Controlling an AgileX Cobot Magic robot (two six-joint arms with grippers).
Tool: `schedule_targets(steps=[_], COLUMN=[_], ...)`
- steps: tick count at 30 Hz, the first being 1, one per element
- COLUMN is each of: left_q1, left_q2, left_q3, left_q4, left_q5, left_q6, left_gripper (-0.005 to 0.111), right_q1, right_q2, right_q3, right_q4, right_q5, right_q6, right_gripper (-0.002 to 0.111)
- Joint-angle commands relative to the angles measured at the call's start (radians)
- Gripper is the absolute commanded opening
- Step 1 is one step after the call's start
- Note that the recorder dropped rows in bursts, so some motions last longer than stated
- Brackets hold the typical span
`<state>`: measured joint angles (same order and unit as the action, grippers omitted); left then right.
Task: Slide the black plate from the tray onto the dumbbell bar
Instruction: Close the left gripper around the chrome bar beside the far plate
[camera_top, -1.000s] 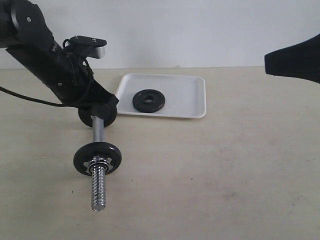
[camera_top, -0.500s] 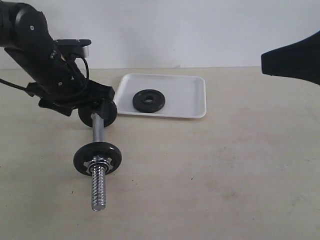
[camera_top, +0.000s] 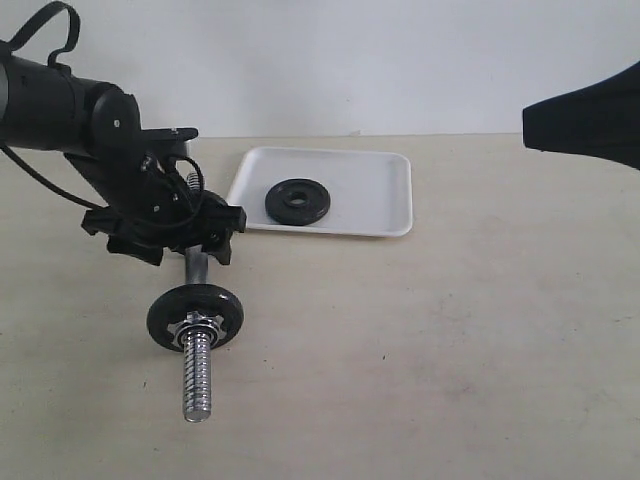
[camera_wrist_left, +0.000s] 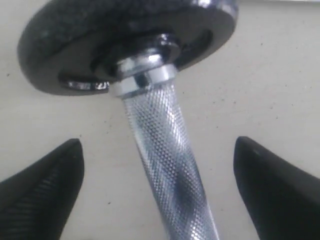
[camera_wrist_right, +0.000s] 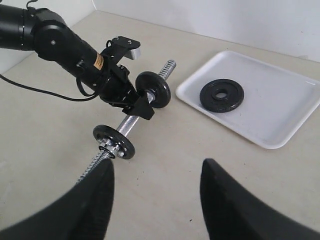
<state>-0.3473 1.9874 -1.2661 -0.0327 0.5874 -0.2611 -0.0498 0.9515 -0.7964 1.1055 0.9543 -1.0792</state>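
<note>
left pincer (camera_wrist_left: 159, 141) spread astride dumbbell bar (camera_wrist_left: 172, 175) | right pincer (camera_wrist_right: 157, 162) spread | yellow arm sticker (camera_wrist_right: 98, 61) unreadable

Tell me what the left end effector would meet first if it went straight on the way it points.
Most likely the bar: its knurled grip lies in the gap of the open left end effector, which would straddle it down towards the table. Depth is unclear.
</note>
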Motion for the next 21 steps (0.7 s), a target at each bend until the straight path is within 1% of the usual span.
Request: schedule_targets(steps=[1, 8, 10, 14, 19, 21], left_q1=[0.000, 0.000, 0.000, 0.000, 0.000, 0.002], left_q2=[-0.001, 0.039, 0.061, 0.085, 0.103, 0.103], left_q3=[-0.031, -0.079, -0.085, -0.085, -0.085, -0.085], left_q4=[-0.004, -0.004, -0.004, -0.004, 0.014, 0.033], left_q5=[-0.045, -0.033, -0.011, -0.011, -0.047, -0.064], left_q6=[-0.016, -0.060, -0.060, -0.060, -0.060, -0.091], left_gripper=[0.075, 0.075, 0.075, 0.075, 0.075, 0.075], right_q1=[0.001, 0.001, 0.001, 0.001, 0.001, 0.001], right_q2=[0.001, 0.001, 0.001, 0.001, 0.001, 0.001], right_q3=[-0.006, -0.006, -0.006, -0.006, -0.006, -0.006], right_q4=[0.004, 0.004, 0.004, 0.004, 0.004, 0.004], right_q5=[0.000, 0.000, 0.004, 0.004, 0.004, 0.004], right_q6=[-0.002, 0.000, 0.000, 0.000, 0.000, 0.002], right_gripper=[0.049, 0.049, 0.049, 0.049, 0.049, 0.049])
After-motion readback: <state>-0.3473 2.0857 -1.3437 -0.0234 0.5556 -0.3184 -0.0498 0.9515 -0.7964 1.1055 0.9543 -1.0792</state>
